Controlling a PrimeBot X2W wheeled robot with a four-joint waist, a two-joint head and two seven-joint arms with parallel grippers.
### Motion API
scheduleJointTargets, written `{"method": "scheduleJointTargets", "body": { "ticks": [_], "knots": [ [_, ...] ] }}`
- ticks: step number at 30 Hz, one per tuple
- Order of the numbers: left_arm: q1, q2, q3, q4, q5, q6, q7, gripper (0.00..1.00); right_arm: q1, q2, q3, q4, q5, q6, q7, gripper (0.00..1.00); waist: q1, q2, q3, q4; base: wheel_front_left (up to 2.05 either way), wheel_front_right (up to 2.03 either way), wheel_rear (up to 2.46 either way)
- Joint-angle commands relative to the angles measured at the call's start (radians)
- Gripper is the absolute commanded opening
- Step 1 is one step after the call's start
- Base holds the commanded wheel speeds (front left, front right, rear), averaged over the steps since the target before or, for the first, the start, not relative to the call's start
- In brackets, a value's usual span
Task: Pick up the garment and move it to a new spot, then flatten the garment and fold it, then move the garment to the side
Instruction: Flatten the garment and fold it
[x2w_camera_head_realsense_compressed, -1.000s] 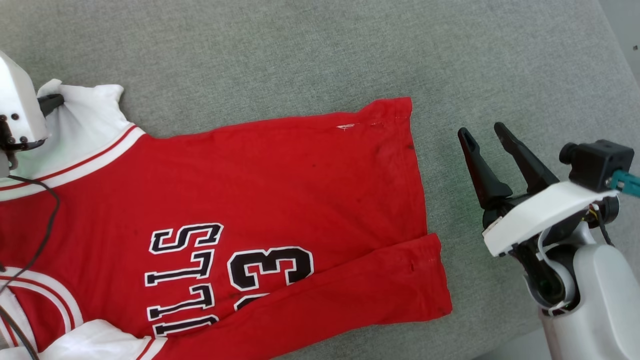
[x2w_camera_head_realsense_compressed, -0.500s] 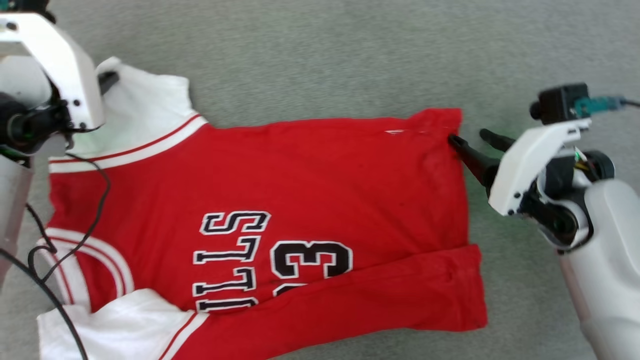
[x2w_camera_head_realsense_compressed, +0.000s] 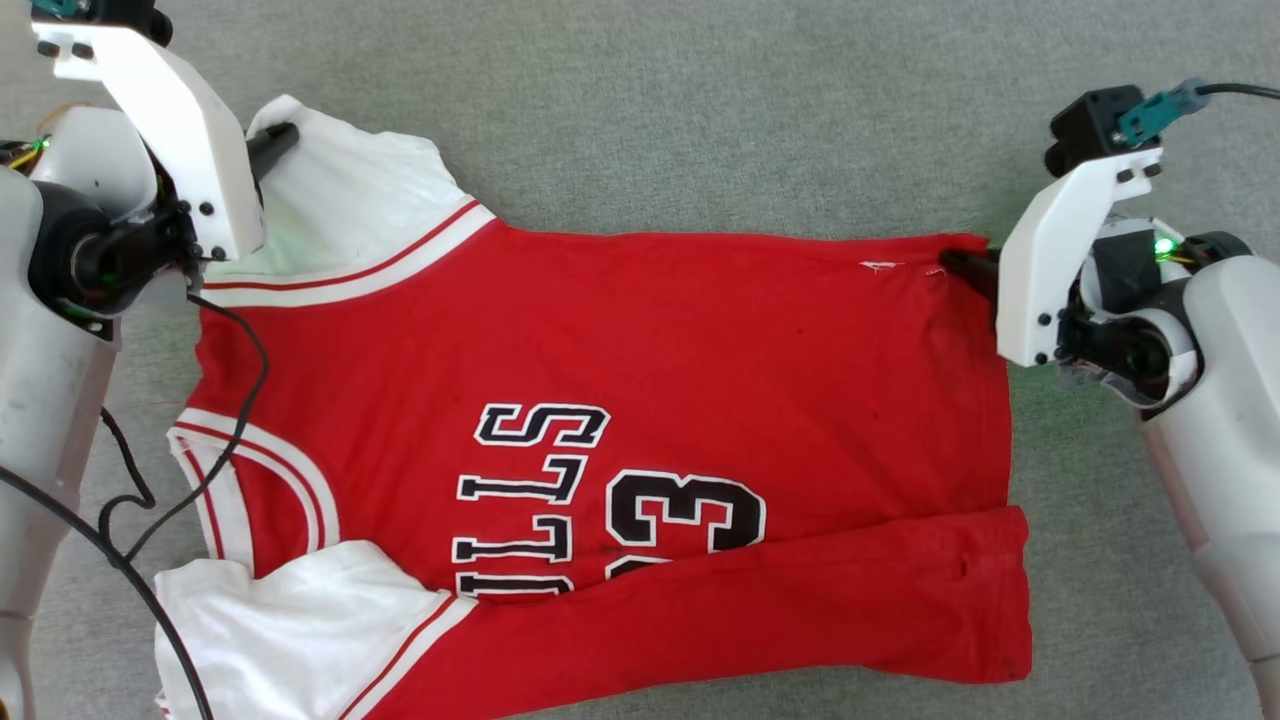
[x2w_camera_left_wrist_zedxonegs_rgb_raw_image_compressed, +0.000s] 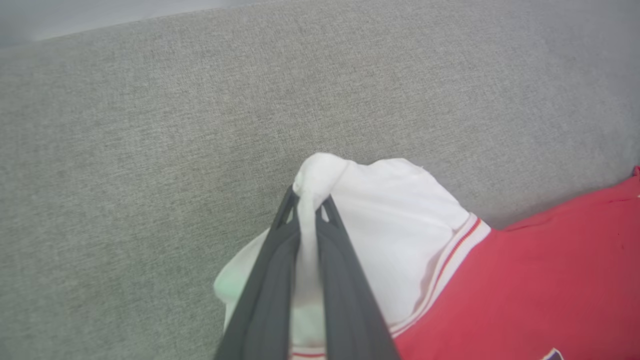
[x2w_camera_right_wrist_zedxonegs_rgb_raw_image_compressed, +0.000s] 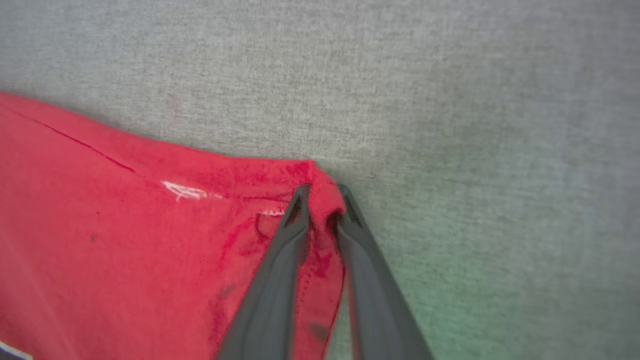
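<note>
A grey woven fabric surface (x2w_camera_head_realsense_compressed: 700, 110), heathered and finely textured, spreads across the head view from 9 o'clock through 12 to 3 o'clock, and shows again as a narrow strip at 6 o'clock. The weave lies flat and unwrinkled. In the left wrist view its far edge slants across the 11 o'clock corner, with a paler, smooth grey band (x2w_camera_left_wrist_zedxonegs_rgb_raw_image_compressed: 75, 15) beyond it. In the right wrist view a faint green tint (x2w_camera_right_wrist_zedxonegs_rgb_raw_image_compressed: 450, 300) lies on the weave at 4 o'clock.
</note>
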Motion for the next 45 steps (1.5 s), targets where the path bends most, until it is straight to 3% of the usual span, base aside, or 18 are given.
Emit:
{"method": "scheduleJointTargets", "body": {
  "ticks": [1, 7, 15, 20, 26, 31, 32, 33, 34, 35, 36, 40, 45],
  "knots": [
    [0.016, -0.005, 0.005, 0.006, -0.008, -0.002, -0.013, 0.0, 0.034, 0.016, 0.03, 0.03, 0.005, 0.0, 0.009, 0.0, 0.0, 0.0, -0.011, 0.004, 0.0, 0.0, 0.0],
    [0.079, -0.004, 0.036, 0.005, -0.034, -0.007, -0.096, 0.0, 0.014, -0.032, 0.022, -0.024, 0.0, 0.0, -0.072, 0.0, 0.0, 0.0, -0.078, 0.018, 0.0, 0.0, 0.0],
    [0.336, 0.02, 0.099, -0.099, -0.084, 0.021, -0.25, 0.0, 0.178, -0.071, 0.001, -0.111, 0.02, 0.0, -0.124, 0.0, 0.0, 0.0, -0.226, 0.053, 0.0, 0.0, 0.0],
    [0.563, 0.043, 0.118, -0.241, -0.098, 0.074, -0.316, 0.0, 0.321, -0.089, -0.043, -0.161, 0.011, 0.0, -0.134, 0.0, 0.0, 0.0, -0.3, 0.081, 0.0, 0.0, 0.0],
    [0.823, 0.042, 0.136, -0.397, -0.13, 0.158, -0.371, 0.0, 0.481, -0.064, -0.119, -0.205, -0.009, 0.0, -0.153, 0.0, 0.0, 0.0, -0.336, 0.105, 0.0, 0.0, 0.0],
    [0.964, 0.025, 0.131, -0.448, -0.151, 0.202, -0.389, 0.0, 0.59, -0.031, -0.187, -0.224, -0.028, 0.0, -0.151, 0.0, 0.0, 0.0, -0.336, 0.113, 0.0, 0.0, 0.0],
    [0.976, 0.012, 0.132, -0.451, -0.154, 0.206, -0.402, 0.0, 0.611, -0.02, -0.197, -0.227, -0.03, 0.0, -0.149, 0.08, 0.0, 0.0, -0.333, 0.113, 0.0, 0.0, 0.0],
    [0.991, -0.003, 0.127, -0.447, -0.167, 0.206, -0.401, 0.0, 0.63, -0.006, -0.205, -0.232, -0.032, 0.0, -0.147, 0.4, 0.0, 0.0, -0.332, 0.112, 0.0, 0.0, 0.0],
    [1.007, -0.011, 0.112, -0.441, -0.171, 0.2, -0.39, 0.34, 0.646, 0.001, -0.212, -0.238, -0.041, 0.0, -0.152, 1.0, 0.0, 0.0, -0.331, 0.111, 0.0, 0.0, 0.0],
    [1.011, -0.021, 0.109, -0.435, -0.178, 0.198, -0.39, 0.96, 0.662, 0.012, -0.22, -0.241, -0.043, 0.0, -0.154, 1.0, 0.0, 0.0, -0.331, 0.109, 0.0, 0.0, 0.0],
    [1.011, -0.032, 0.107, -0.432, -0.183, 0.193, -0.398, 1.0, 0.678, 0.025, -0.228, -0.244, -0.046, 0.0, -0.157, 1.0, 0.0, 0.0, -0.331, 0.108, 0.0, 0.0, 0.0],
    [1.02, -0.063, 0.102, -0.411, -0.177, 0.184, -0.436, 1.0, 0.743, 0.058, -0.258, -0.265, -0.063, 0.0, -0.184, 1.0, 0.0, 0.0, -0.342, 0.103, 0.0, 0.0, 0.0],
    [0.997, -0.06, 0.122, -0.427, -0.119, 0.187, -0.532, 1.0, 0.815, 0.108, -0.313, -0.345, -0.077, 0.0, -0.221, 1.0, 0.0, 0.0, -0.363, 0.117, 0.0, 0.0, 0.0]
  ]
}}
